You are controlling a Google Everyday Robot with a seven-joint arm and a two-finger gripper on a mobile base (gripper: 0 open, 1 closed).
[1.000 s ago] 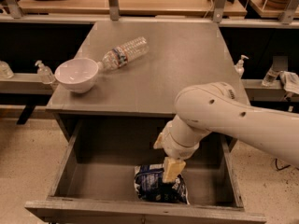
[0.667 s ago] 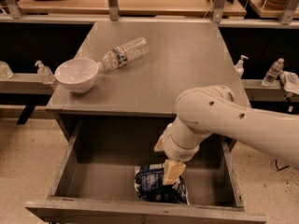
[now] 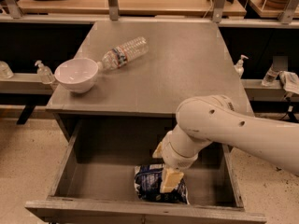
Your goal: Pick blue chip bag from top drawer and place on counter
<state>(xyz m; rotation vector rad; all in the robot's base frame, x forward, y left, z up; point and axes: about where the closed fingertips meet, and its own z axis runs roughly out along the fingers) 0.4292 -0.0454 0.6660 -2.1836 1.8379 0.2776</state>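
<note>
The blue chip bag [image 3: 150, 183] lies crumpled on the floor of the open top drawer [image 3: 93, 171], near the front and right of the middle. My gripper [image 3: 166, 171] reaches down into the drawer from the right and is right on top of the bag's right half, covering part of it. The white arm [image 3: 219, 129] crosses over the drawer's right side. The counter [image 3: 187, 69] is the grey-brown top just above the drawer.
A white bowl [image 3: 76, 74] stands at the counter's front left corner. A clear plastic water bottle [image 3: 124, 53] lies on its side behind it. The drawer's front panel [image 3: 140, 213] is at the bottom. A pale wood bench [image 3: 154, 1] runs behind the counter.
My gripper has sunk slightly lower onto the bag. The bag, bowl and bottle have not moved.
</note>
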